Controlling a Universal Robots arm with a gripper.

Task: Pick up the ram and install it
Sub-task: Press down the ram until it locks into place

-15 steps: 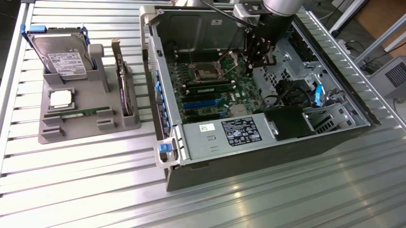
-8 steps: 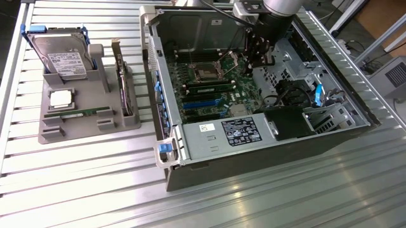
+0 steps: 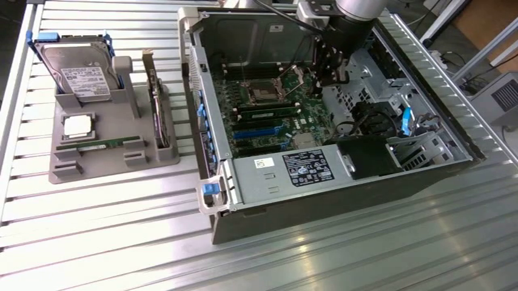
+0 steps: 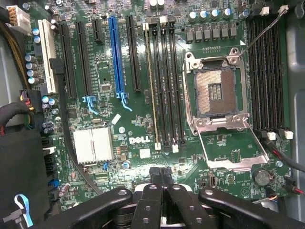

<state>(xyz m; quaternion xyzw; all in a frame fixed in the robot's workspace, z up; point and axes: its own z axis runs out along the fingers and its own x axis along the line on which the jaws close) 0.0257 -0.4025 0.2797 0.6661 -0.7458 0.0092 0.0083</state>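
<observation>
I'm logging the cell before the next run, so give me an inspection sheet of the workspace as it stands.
Surface: slatted metal table, carrying an open computer case and a grey holder.
Job's things: ram lying in the holder's front slot; motherboard exposed, CPU socket open and empty.
Clutter: hard drive, CPU chip and expansion card in the holder.
Grippers: tool shut, holding nothing, above the motherboard.
Cables: black bundle inside the case.
Surroundings: grey equipment at the exterior view's right.

White "DELL" logo on the green motherboard [image 4: 143, 95]
</observation>
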